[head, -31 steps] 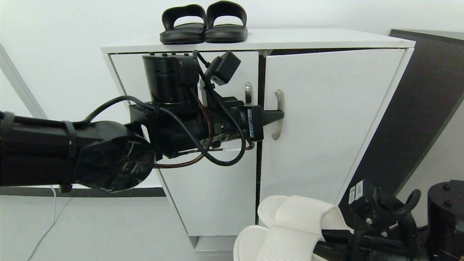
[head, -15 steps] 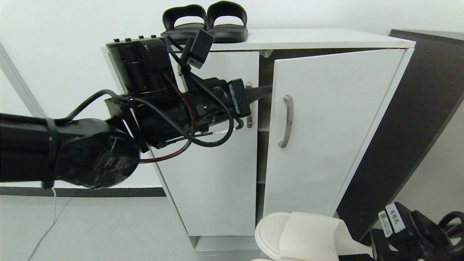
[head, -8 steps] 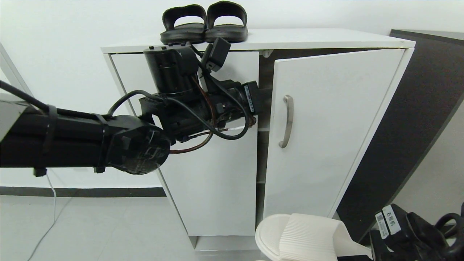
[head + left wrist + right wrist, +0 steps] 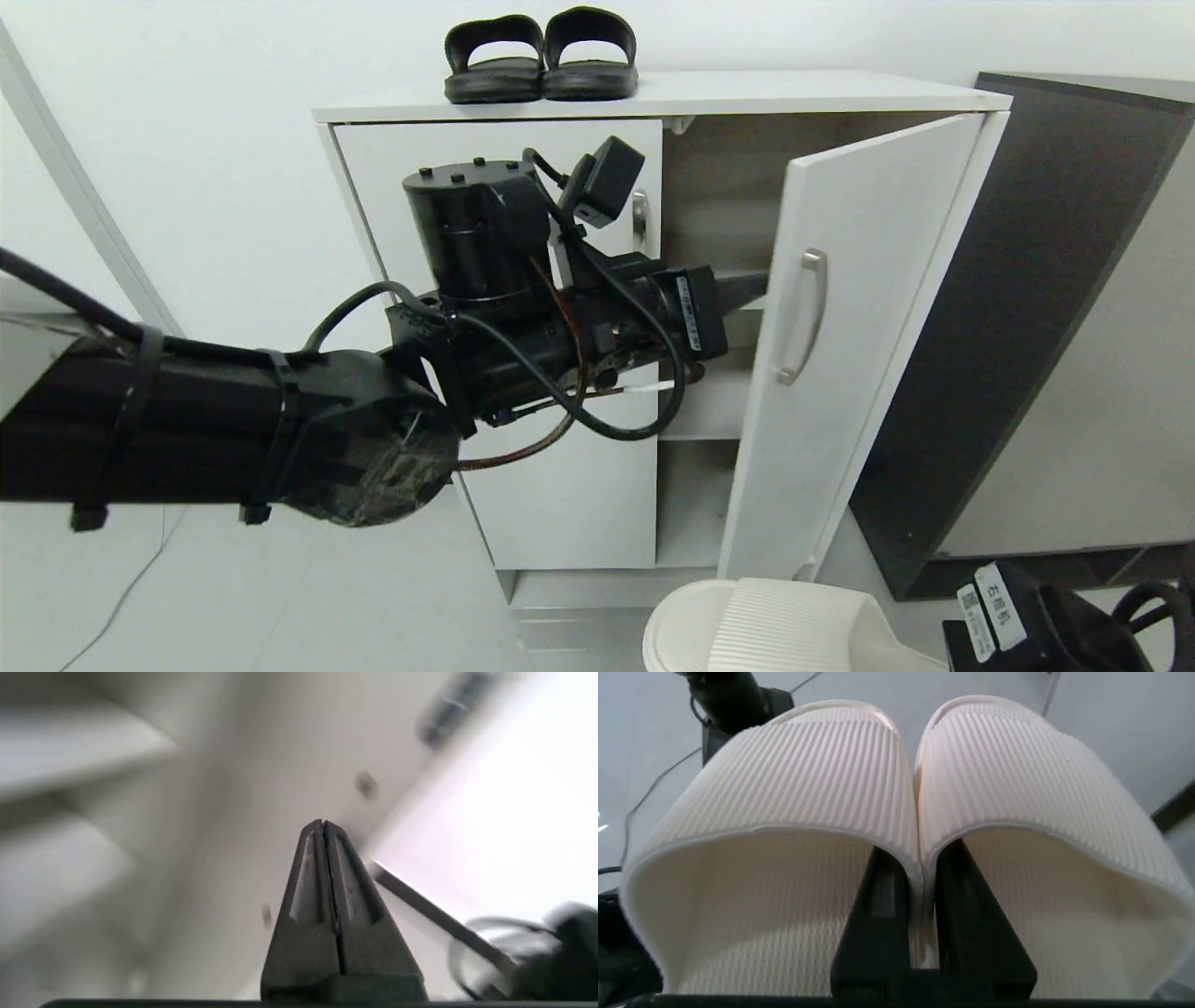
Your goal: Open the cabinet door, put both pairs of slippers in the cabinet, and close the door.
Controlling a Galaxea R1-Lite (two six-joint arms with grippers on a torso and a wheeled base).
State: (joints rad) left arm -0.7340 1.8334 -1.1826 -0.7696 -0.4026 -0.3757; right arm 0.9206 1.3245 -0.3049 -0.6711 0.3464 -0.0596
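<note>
White slippers in hand, cabinet door part open
Nearest, the right gripper (image 4: 920, 896) pinches the touching inner sides of the white slippers (image 4: 906, 793), held low before the cabinet (image 4: 485, 110); they look light, soft and squashy, so a firm pinch at the straps suits them. Beyond, the left gripper (image 4: 323, 887), fingers pressed together on nothing, sits at the inner side of the door (image 4: 868, 308). Farthest, the black slippers (image 4: 541, 56) rest on top, probably best taken the same way

A plain home-like room: white cabinet (image 4: 560, 504) against a bare wall (image 4: 187, 140).
</note>
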